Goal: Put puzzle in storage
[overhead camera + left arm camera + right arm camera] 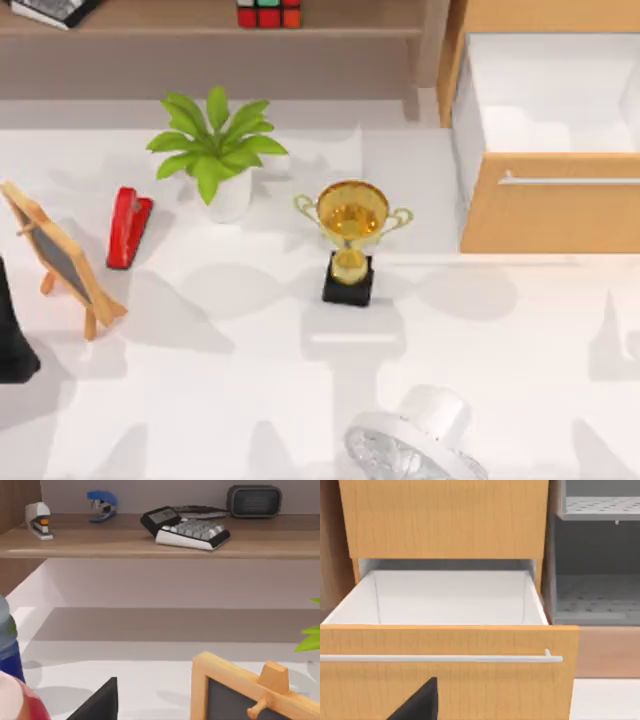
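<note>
The puzzle (268, 12), a small cube with red and green stickers on a black frame, sits on the long wooden shelf (180, 20) at the back of the table. The storage (548, 205) stands pulled open at the back right, its white interior (450, 597) bare and a thin silver handle (440, 658) across its front. My left arm (12, 345) is a dark shape at the table's left edge, beside the chalkboard easel. A dark part of my left gripper (100, 704) shows in the left wrist view. A dark part of my right gripper (420, 702) sits low before the drawer front.
A potted plant (215, 150), a gold trophy cup (350, 225), a red stapler (127, 227) and a small chalkboard easel (62, 258) stand mid-table. A white fan (420, 445) is at the front edge. The shelf holds staplers (102, 505), a calculator (187, 527) and a speaker (253, 501).
</note>
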Motion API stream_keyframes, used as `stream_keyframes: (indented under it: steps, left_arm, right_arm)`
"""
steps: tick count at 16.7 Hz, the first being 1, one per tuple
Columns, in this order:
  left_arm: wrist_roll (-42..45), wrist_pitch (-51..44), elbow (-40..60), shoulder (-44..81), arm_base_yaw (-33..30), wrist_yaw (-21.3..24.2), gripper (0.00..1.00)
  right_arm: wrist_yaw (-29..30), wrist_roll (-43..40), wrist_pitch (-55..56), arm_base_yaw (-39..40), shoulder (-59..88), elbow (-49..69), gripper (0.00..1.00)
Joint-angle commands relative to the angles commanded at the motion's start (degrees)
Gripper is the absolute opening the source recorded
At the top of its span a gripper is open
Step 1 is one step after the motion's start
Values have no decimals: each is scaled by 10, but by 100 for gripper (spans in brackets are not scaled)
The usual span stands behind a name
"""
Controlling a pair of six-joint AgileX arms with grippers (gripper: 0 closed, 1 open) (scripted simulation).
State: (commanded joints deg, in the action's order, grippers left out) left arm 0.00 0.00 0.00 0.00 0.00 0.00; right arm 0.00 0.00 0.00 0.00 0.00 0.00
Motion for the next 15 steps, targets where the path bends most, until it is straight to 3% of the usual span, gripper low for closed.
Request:
stream_keyframes:
  steps: [7,15]
  left_arm:
    - [0,0,0,0,0,0,100]
    - [0,0,0,0,0,0,100]
  right_arm:
    - [30,2,23,29,83,57,100]
    - [159,8,124,154,446,312,100]
